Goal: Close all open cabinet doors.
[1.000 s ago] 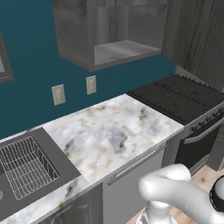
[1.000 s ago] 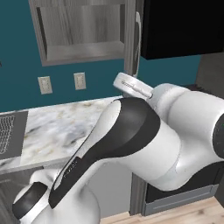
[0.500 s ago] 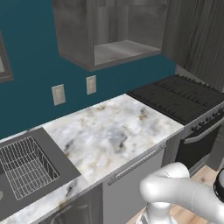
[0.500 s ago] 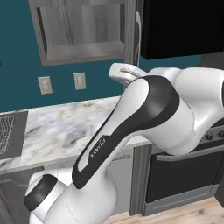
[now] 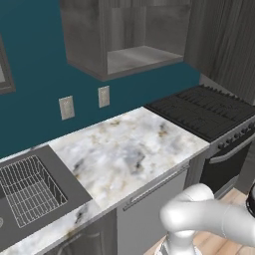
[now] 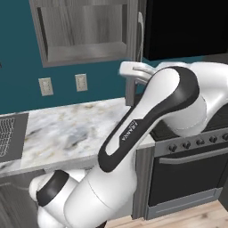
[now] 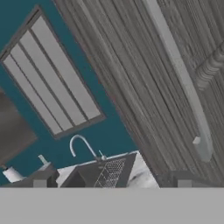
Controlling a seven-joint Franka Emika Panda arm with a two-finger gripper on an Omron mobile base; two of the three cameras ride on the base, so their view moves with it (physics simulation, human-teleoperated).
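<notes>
Looking along the gripper [image 7: 112, 181], you see its two dark fingertips [image 7: 40, 183] set wide apart with nothing between them. Directly ahead of them stands the open cabinet door [image 7: 144, 83], its grey wood-grain face running diagonally, with the slim silver handle [image 7: 181, 78] just beyond the right tip. Past the left tip lie the sink [image 7: 105, 173] and its curved faucet [image 7: 81, 146]. Below the open wall cabinet [image 5: 124, 40] you find the marble counter [image 5: 129, 154].
</notes>
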